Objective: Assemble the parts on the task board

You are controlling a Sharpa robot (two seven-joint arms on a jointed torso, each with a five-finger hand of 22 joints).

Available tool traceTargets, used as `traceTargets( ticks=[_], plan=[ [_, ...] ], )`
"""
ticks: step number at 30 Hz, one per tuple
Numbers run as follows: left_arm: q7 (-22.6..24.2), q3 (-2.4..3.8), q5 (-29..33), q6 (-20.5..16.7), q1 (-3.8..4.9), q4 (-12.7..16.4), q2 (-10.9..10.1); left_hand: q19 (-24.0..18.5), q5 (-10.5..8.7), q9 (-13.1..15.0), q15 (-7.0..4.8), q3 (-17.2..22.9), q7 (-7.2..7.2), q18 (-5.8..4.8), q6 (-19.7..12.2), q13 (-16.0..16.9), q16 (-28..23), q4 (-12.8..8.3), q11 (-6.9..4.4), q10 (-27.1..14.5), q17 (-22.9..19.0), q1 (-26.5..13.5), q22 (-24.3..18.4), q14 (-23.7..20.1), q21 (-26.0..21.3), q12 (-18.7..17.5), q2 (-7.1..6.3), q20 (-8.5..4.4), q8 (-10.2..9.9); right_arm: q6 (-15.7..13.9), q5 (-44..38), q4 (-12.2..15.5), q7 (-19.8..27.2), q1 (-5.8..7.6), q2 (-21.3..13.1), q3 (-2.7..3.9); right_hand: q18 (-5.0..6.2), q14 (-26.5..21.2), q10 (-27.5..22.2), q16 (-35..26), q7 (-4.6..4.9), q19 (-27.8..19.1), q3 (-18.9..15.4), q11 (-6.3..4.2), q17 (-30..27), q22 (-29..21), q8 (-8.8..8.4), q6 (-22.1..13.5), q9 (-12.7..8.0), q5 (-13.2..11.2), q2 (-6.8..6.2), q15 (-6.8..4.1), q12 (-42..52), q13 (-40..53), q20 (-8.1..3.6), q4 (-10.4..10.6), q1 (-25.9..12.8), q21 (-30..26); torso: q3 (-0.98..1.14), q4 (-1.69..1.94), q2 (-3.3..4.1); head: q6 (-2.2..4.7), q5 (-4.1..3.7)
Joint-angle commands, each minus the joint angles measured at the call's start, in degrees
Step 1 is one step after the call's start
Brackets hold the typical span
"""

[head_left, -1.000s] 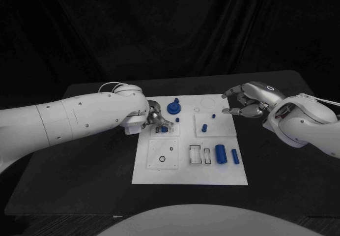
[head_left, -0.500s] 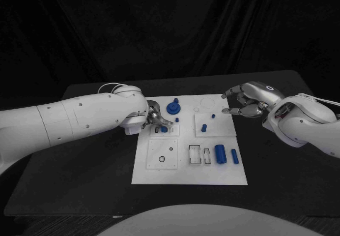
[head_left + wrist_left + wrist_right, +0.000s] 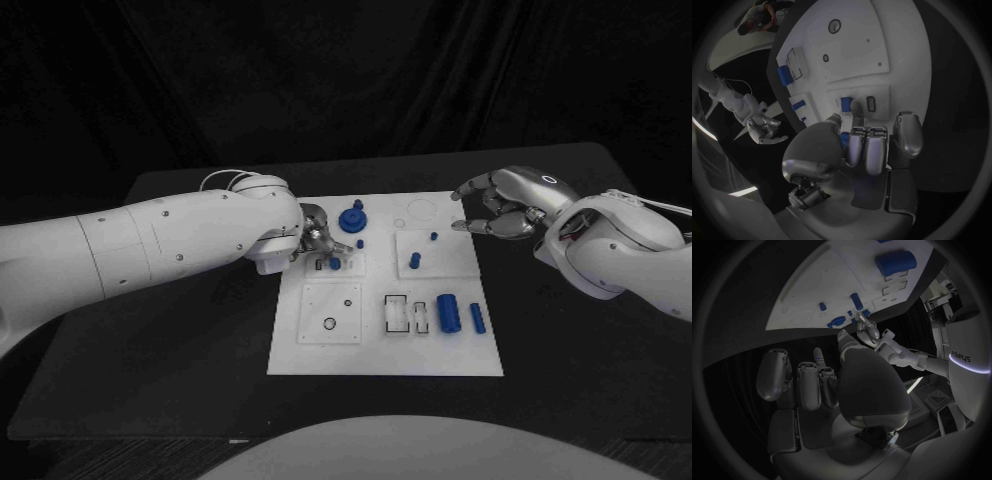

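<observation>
The white task board [image 3: 387, 345] lies in the middle of the black table. My left hand [image 3: 317, 242] rests over the board's back left corner. Its thumb and a fingertip [image 3: 856, 108] hover near a small blue part [image 3: 846, 104], which sits at the board beside a small rectangular slot [image 3: 870, 102]. The same part [image 3: 333, 264] shows just in front of the fingers. My right hand [image 3: 502, 205] hovers over the board's back right edge, its fingers curled in with nothing in them. The right hand's palm [image 3: 861, 385] faces the board [image 3: 836, 285].
A round blue part [image 3: 353, 221] stands at the board's back. Two small blue pegs [image 3: 415, 260] stand on the right raised plate. A thick blue cylinder [image 3: 450, 312] and a thinner one [image 3: 477, 318] lie at the right front. Bare black table [image 3: 173, 340] surrounds the board.
</observation>
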Motion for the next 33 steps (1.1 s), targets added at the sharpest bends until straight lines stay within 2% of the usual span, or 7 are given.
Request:
traceTargets(
  ticks=[1,14,20,23,27,31,33],
  plan=[
    [1.2,0.01,0.1,-0.7,-0.12,0.0,0.2,0.4,-0.22,0.4,-0.59,0.0,-0.3,-0.37,-0.2,11.2,-0.2,-0.6,-0.49,2.2,11.3,1.1,1.2,3.6,0.1,0.1,0.18,-0.26,0.5,0.1,-0.1,-0.1,-0.8,-0.18,0.0,0.03,0.3,4.3,4.3,-0.2,-0.09,-0.2,-0.1,0.51,7.8,9.3,0.38,0.4,-0.1,0.0,0.63,0.3,-0.2,13.1,0.29,-0.2,-0.1,-0.3,0.01,0.02,0.04,0.01,-0.02],
    [1.0,0.01,0.1,-0.9,-0.11,0.0,0.3,0.5,-0.12,0.9,-0.72,0.3,-0.41,-0.37,-0.7,11.1,-0.4,-1.3,-0.62,2.1,11.1,3.0,1.3,3.5,0.0,0.0,0.37,-0.38,0.9,0.1,-0.1,-0.2,-0.8,-0.23,0.0,0.03,0.31,4.3,4.3,-0.3,-0.08,-0.2,-0.1,0.52,7.8,9.3,0.38,0.4,-0.1,0.0,0.64,0.3,-0.3,13.1,0.3,-0.2,-0.1,-0.3,0.03,0.03,0.05,0.01,-0.15],
    [0.9,0.01,0.1,-1.7,-0.11,1.0,-0.7,0.3,-0.03,0.1,-0.52,0.2,0.09,-0.32,-2.3,10.8,-0.6,-1.4,-0.29,1.8,10.7,3.7,1.1,3.3,-0.4,-0.2,0.37,-0.29,-0.5,0.2,-0.1,-0.2,-0.8,-0.24,-0.1,0.03,0.38,4.2,2.7,-0.6,-0.06,-0.3,-0.2,0.54,7.5,9.2,0.37,0.4,-0.2,0.0,0.64,0.33,-2.1,11.2,0.32,-0.2,-0.2,-0.7,0.03,0.07,0.03,0.01,-0.13],
    [1.0,0.01,0.1,-2.7,-0.1,2.0,-1.4,0.3,-0.09,-0.3,-0.19,-0.4,0.74,-0.35,-4.2,10.6,-0.7,-1.0,0.19,1.7,10.6,3.4,1.2,3.2,-0.5,-0.3,-0.05,-0.07,-1.6,0.2,-0.1,-0.2,-0.7,-0.24,-0.2,0.03,0.4,4.2,2.5,-0.7,-0.06,-0.3,-0.2,0.55,7.5,9.1,0.36,0.5,-0.2,0.0,0.64,0.35,-2.4,10.9,0.34,-0.2,-0.2,-0.9,0.06,0.07,0.04,0.01,-0.01],
    [1.9,0.01,-2.2,-5.2,-0.01,4.5,-3.0,0.3,-0.15,-0.3,0.01,-0.9,0.99,-0.37,-4.8,10.7,-0.7,-0.6,0.42,1.7,10.6,3.1,1.3,3.2,-0.5,-0.3,-0.37,0.09,-1.7,0.2,-0.1,-0.1,-0.6,-0.25,-0.3,0.03,0.42,4.2,2.2,-0.7,-0.05,-0.4,-0.3,0.55,7.4,9.1,0.35,0.4,-0.3,0.0,0.63,0.37,-2.7,10.6,0.36,-0.2,-0.3,-1.0,0.04,0.13,0.07,0.01,-0.08],
    [3.5,0.02,-7.5,-9.7,0.21,7.7,-5.1,0.6,-0.15,-0.3,0.2,-1.4,1.27,-0.42,-5.7,10.9,-0.6,-0.4,0.65,1.9,10.8,3.1,1.5,3.3,-0.4,-0.1,-0.83,0.28,-2.0,0.2,-0.1,0.0,-0.5,-0.25,-0.5,0.03,0.42,4.2,2.2,-0.7,-0.05,-0.4,-0.3,0.55,7.4,9.1,0.35,0.4,-0.3,0.0,0.63,0.37,-2.7,10.6,0.36,-0.2,-0.3,-1.0,0.05,0.16,0.08,0.01,0.2],
    [4.4,0.02,-10.6,-13.2,0.37,9.5,-6.3,0.8,-0.09,-0.3,0.25,-1.6,1.35,-0.49,-6.0,11.1,-0.4,-0.4,0.72,2.2,11.1,3.2,1.7,3.6,-0.2,0.1,-1.11,0.35,-2.1,0.1,-0.1,0.0,-0.5,-0.25,-0.5,0.03,0.43,4.2,2.2,-0.8,-0.06,-0.4,-0.3,0.55,7.4,9.1,0.34,0.4,-0.3,0.0,0.62,0.37,-2.7,10.6,0.37,-0.1,-0.3,-1.0,0.02,0.16,0.07,0.01,0.14]
  ],
)
